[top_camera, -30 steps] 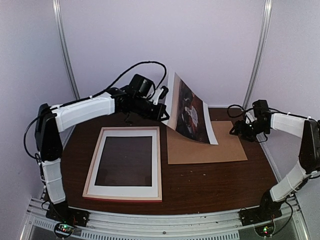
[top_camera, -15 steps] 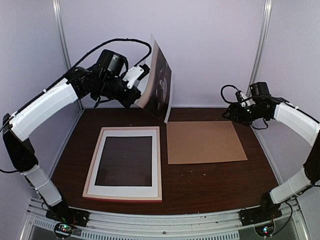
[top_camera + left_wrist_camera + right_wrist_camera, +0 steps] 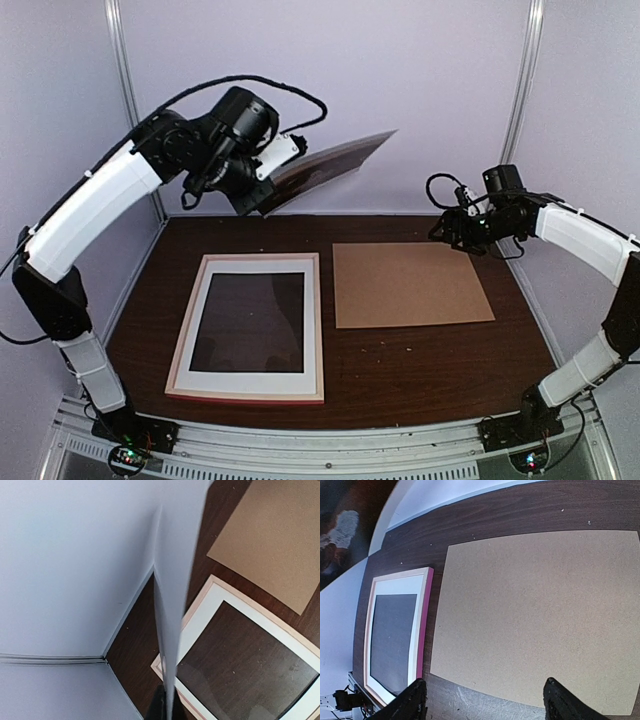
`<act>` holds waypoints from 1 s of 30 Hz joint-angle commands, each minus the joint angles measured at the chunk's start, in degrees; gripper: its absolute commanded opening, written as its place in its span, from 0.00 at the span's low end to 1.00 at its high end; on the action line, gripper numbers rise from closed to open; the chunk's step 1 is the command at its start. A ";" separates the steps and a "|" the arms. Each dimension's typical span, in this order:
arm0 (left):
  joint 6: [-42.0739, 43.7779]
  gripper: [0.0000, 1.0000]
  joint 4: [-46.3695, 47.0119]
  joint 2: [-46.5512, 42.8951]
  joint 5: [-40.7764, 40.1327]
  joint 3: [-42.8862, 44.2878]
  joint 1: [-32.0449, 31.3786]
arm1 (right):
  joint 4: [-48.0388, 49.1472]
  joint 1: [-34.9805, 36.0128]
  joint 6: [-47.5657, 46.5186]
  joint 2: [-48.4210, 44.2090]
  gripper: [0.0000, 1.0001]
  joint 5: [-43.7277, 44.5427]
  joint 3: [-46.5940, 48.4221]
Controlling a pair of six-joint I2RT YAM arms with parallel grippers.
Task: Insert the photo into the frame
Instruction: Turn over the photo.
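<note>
A: Left gripper (image 3: 268,182) is pinched shut on one end of the photo (image 3: 330,160). The print is held high above the far side of the table (image 3: 400,370), well clear of the frame (image 3: 245,396). Right gripper (image 3: 447,230) has its jaws apart and empty, hovering over the brown backing board (image 3: 410,283).

B: How does the photo look?

A: Thin and limp. It juts out sideways from the grip and bows along its length. The overhead view shows a dark brownish face. The left wrist view catches it nearly edge-on, with a pale white back.

B: And the frame?

A: Lying flat at near left, pale wood side up, with a white border inside the opening. The board lies just beside it.

B: Likely trouble?

A: The grip is at one end only, so the free end will probably flap or fold on the way down. It could catch a frame bar and crease, or land skewed across the opening. A slip in the pinch would drop the print onto the table. The empty right gripper could steady the loose end
</note>
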 commanded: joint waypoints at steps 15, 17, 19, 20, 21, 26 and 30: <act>-8.44 0.00 -0.70 7.63 -2.07 -17.52 -13.57 | -3.62 -2.16 3.80 -1.66 0.86 1.47 0.45; -9.68 0.00 -0.43 7.66 -2.10 -18.56 -14.70 | -2.88 -2.00 4.79 -0.76 0.86 -1.12 -0.29; -10.91 0.00 0.31 7.70 -2.53 -19.93 -15.88 | -1.48 -1.59 5.82 0.10 0.86 -3.17 -1.59; -11.11 0.00 0.79 7.69 -2.86 -20.70 -16.45 | -0.68 -1.23 6.22 0.49 0.86 -3.91 -2.28; -11.13 0.00 1.24 7.70 -3.29 -21.69 -16.96 | 0.07 -0.87 6.65 0.80 0.86 -4.46 -3.13; -16.89 0.00 3.68 7.70 -5.78 -26.07 -18.87 | 2.87 1.83 8.42 3.84 0.86 -7.74 -6.72; -20.32 0.00 5.17 7.60 -8.19 -28.75 -20.30 | 4.49 3.94 9.46 6.58 0.86 -9.93 -9.06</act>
